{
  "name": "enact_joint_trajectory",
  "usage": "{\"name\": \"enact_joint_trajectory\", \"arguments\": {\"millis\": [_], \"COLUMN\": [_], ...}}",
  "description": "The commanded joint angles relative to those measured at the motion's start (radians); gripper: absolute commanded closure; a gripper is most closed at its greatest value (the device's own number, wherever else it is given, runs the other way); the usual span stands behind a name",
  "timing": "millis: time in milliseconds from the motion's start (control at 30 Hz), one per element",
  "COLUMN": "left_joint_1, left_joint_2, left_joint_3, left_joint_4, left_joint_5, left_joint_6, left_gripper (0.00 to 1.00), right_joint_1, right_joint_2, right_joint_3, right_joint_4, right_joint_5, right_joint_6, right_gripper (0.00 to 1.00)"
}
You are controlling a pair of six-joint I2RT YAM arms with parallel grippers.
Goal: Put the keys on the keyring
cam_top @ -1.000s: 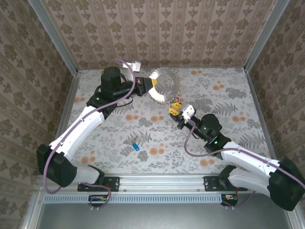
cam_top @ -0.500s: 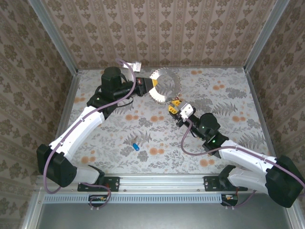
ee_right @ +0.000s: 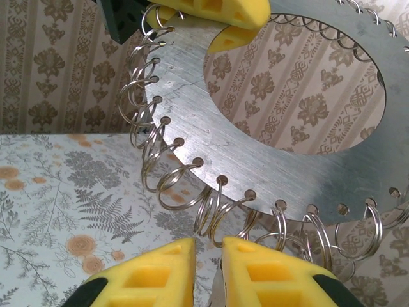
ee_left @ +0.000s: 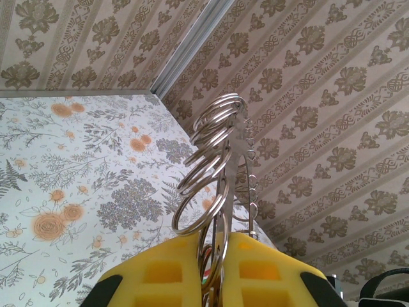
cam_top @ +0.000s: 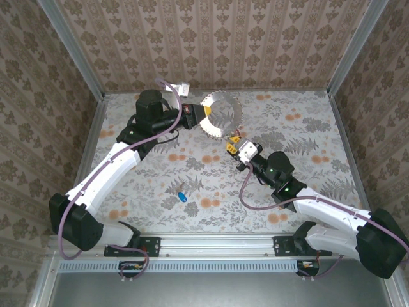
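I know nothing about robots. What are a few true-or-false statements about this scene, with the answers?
1. The left gripper clamps the keyring by its edge. True.
2. The keyring lies flat on the table. False: it is held up off the table.
3. A blue key lies on the table, apart from both grippers. True.
4. The right gripper sits in the far right corner. False: it is just below the keyring's lower edge.
5. Small wire loops hang from holes along the keyring's rim. True.
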Motion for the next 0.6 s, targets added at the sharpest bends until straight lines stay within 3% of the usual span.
{"name": "enact_joint_trajectory", "arguments": {"millis": [0, 433, 567], "left_joint_1": [-0.005, -0.010, -0.013], "left_joint_2": [-0.037, -0.037, -0.038], "left_joint_3": [0.007, 0.007, 0.007], "left_joint_4": [0.028, 0.028, 0.028], "left_joint_5": [0.001, -0.002, -0.004], "left_joint_6": [-0.007, -0.006, -0.007], "left_gripper": [1.00, 1.00, 1.00], "right_joint_1": [0.003, 0.004, 0.002], "right_joint_2": [0.000, 0.020, 0.020], "right_joint_3": [0.038, 0.054, 0.046], "right_joint_4": [-0.001, 0.010, 0.014], "right_joint_5": [0.019, 0.043, 0.048], "right_joint_6": [-0.053, -0.099, -0.113], "right_gripper": [0.80, 0.85, 0.79]}}
